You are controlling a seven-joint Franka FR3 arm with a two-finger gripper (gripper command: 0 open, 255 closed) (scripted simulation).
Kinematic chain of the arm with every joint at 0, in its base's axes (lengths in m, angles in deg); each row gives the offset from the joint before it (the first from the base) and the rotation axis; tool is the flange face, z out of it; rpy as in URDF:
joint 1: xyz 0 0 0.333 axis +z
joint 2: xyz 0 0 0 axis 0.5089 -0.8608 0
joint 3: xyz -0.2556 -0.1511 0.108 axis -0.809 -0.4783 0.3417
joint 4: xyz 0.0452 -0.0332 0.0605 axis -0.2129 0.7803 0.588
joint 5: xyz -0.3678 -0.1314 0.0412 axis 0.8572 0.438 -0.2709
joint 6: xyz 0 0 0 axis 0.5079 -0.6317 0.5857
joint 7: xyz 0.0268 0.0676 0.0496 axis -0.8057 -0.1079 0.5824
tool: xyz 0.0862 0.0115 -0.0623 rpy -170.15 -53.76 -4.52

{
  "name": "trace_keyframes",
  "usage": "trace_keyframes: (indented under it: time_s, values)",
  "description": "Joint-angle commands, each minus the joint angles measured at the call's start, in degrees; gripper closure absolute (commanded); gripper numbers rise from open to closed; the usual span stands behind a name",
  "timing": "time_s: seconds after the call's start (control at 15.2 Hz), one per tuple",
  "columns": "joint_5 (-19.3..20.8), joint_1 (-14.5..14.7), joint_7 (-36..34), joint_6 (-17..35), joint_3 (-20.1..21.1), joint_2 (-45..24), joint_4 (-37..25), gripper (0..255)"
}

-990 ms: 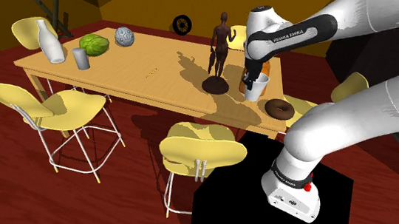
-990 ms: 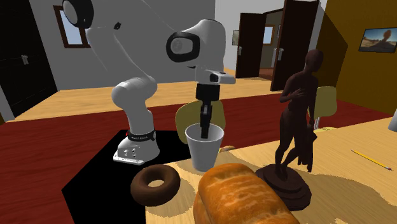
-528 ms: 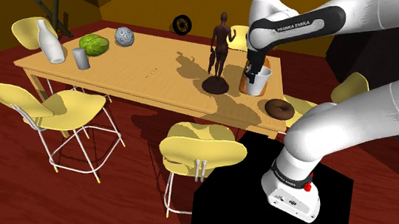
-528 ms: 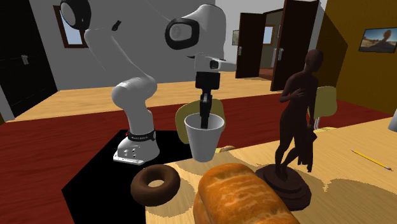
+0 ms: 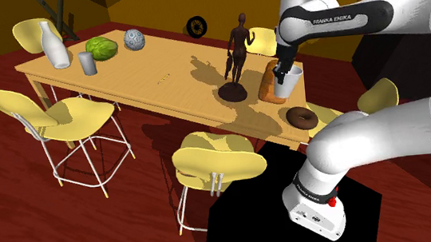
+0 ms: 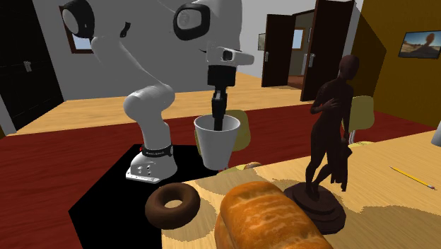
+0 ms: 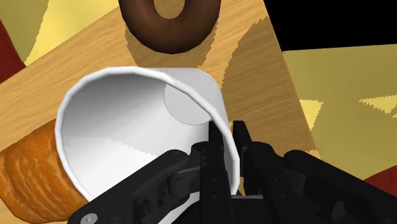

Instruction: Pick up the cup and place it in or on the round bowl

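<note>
Cup (image 7: pixel 127 137): plain white and smooth, a tapered round beaker with a thin rim and a flat circular bottom. It hangs in the jaws clear of the bench, its mouth turned toward the wrist.
Jaws: closed on the cup's wall, with one black finger inside the mouth and the other outside, the rim pinched between them.
Arm (image 5: pixel 412 7): glossy white rounded shells with dark joints.
Doughnut (image 7: pixel 168 22): dark brown ring with a smooth surface, lying flat on the bench beneath the jaws, past the cup's bottom.
Loaf (image 6: pixel 272 219): orange-brown ribbed crust with a rounded top, just beside the cup on the side away from the jaws' grip.
Figurine (image 6: pixel 332 127): dark brown human figure on a round base, beyond the loaf from the jaws.
Bench (image 5: pixel 146 74): long rectangular top of pale wood grain.
Far end from the jaws: a white bottle-shaped vase (image 5: pixel 53 46), a grey cylinder (image 5: pixel 87 63), a green striped melon (image 5: pixel 102 48) and a mottled grey ball (image 5: pixel 134 40).
Chairs (image 5: pixel 213 160): pale yellow moulded seats on thin white wire legs.
</note>
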Motion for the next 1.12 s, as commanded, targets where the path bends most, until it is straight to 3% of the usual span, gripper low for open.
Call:
trace_keyframes:
  time_s: [0.0, 0.53, 1.06]
  values:
    - [1.3, -1.6, 2.3, -1.7, -1.3, 3.2, 0.9, 255]
    - [6.9, -8.6, 12.7, -9.3, -6.3, 15.8, 3.1, 255]
    - [9.1, -9.4, 11.6, -4.5, -8.4, 15.9, 8.2, 255]
